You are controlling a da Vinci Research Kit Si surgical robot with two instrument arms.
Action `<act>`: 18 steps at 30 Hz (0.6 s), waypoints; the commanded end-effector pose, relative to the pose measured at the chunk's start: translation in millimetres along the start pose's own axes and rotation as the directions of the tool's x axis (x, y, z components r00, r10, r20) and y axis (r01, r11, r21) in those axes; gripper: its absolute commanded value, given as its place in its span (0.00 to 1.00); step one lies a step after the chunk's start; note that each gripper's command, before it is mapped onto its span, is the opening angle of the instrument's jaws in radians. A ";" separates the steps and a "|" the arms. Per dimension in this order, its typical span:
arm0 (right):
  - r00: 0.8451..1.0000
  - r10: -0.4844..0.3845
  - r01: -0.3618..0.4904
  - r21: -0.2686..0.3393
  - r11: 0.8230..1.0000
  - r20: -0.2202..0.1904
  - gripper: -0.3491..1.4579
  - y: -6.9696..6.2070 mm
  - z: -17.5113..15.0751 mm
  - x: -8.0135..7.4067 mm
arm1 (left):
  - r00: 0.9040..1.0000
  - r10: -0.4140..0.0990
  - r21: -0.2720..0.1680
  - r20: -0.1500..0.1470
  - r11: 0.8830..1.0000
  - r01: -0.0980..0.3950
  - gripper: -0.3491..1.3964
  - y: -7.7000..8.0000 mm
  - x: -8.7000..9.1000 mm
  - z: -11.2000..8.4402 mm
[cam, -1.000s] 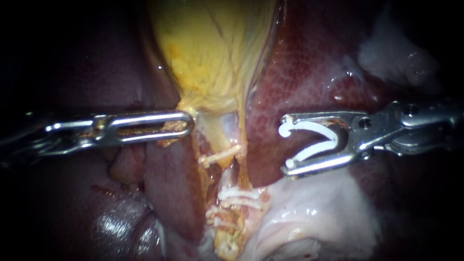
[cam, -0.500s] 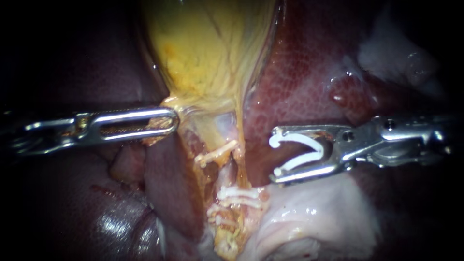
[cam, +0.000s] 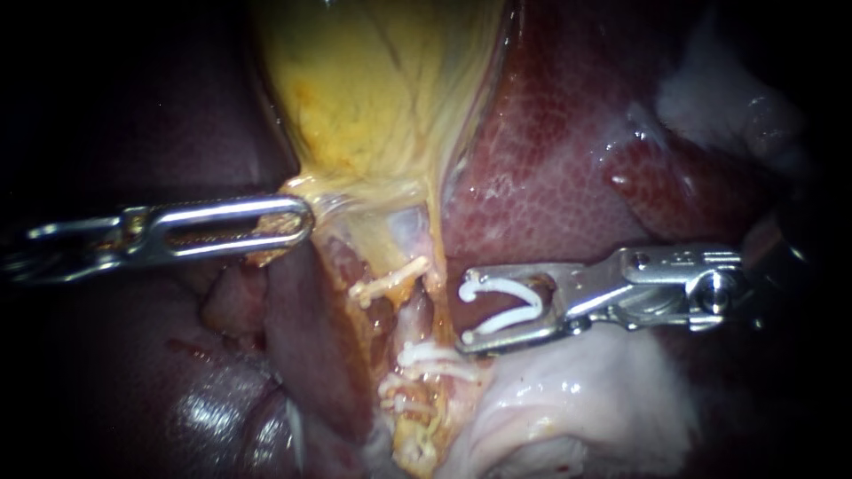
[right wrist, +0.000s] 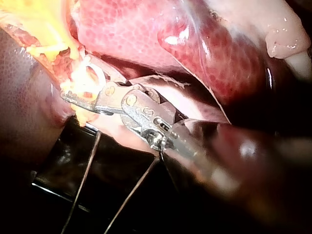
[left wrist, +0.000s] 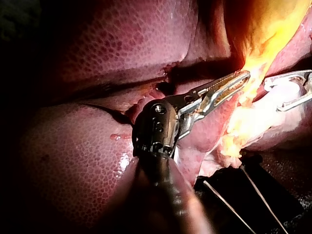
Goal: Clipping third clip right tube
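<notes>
**Beside the tube, a clip held open**

Just right of the tube [cam: 417,312] in the endoscope view: right instrument [cam: 465,309], shaft in from the right. Jaws apart, yet pressing from 2 sides on a white clip [cam: 510,306] held between them. Clip legs spread, open end toward the tube. Tips just beside the tube rather than around it; touching or not, cannot tell.

Across on the other side: left instrument [cam: 302,222], shaft in from the left, jaws closed on the yellow lower edge of the gallbladder [cam: 382,98], near its narrow end.

Below the gallbladder, above the white clip's level: 1 slanted clip [cam: 390,282], shut across the tissue. Further down: 2 lower clips [cam: 435,357], also shut, 1 under the other.

Behind the right instrument: dark red liver [cam: 568,177]. Under its shaft: pale tissue [cam: 577,399].

In the right wrist view, the same white clip between the jaws, up against bright yellow tissue.
</notes>
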 end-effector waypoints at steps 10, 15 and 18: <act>1.000 0.018 -0.018 -0.006 1.000 -0.002 0.51 1.2 1.2 -0.7 | 1.000 0.003 -0.013 0.004 1.000 -0.003 0.00 0.1 -0.5 -1.0; 1.000 0.019 -0.019 -0.009 1.000 -0.003 0.51 1.3 1.8 -0.4 | 1.000 0.001 -0.019 0.007 1.000 -0.001 0.00 0.7 -0.9 -1.6; 1.000 0.020 -0.020 -0.006 1.000 -0.002 0.51 1.5 2.2 -0.3 | 1.000 0.001 -0.020 0.007 1.000 -0.001 0.00 0.8 -0.9 -1.7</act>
